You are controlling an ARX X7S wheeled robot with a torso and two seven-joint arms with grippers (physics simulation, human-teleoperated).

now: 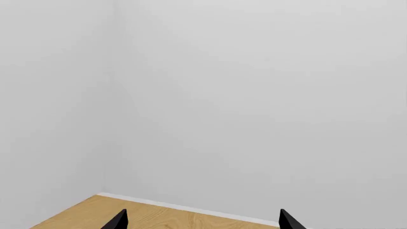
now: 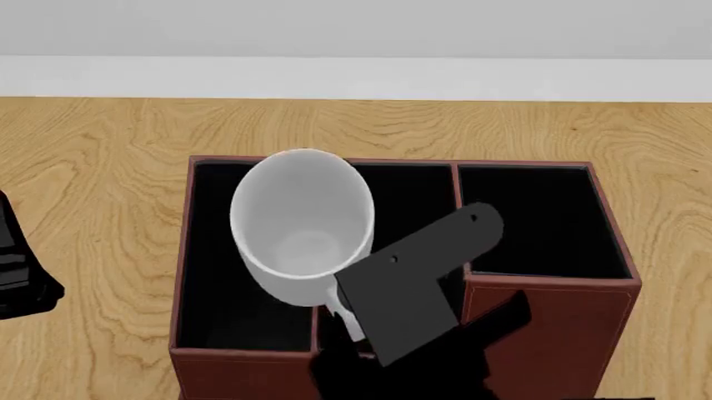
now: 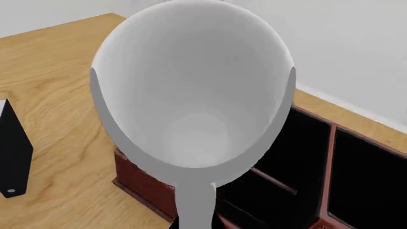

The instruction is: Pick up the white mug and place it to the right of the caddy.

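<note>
A: The right gripper (image 2: 347,321), low centre in the head view, pinches the white mug (image 2: 300,223) by its handle above the caddy (image 2: 556,321). Carry it level toward the frame's right before lowering.

B: Glossy, plain, empty (left gripper (image 1: 200,222) spread, idle).

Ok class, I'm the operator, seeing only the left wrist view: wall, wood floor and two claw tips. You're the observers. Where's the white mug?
Observer: The white mug hangs tilted over the left compartments of the caddy, its mouth towards the head camera.
Operator: What holds it up?
Observer: The right claw, gripping it at the handle.
Operator: Is anything inside the mug?
Observer: No. The right wrist view looks straight into it, and it is empty.
</note>
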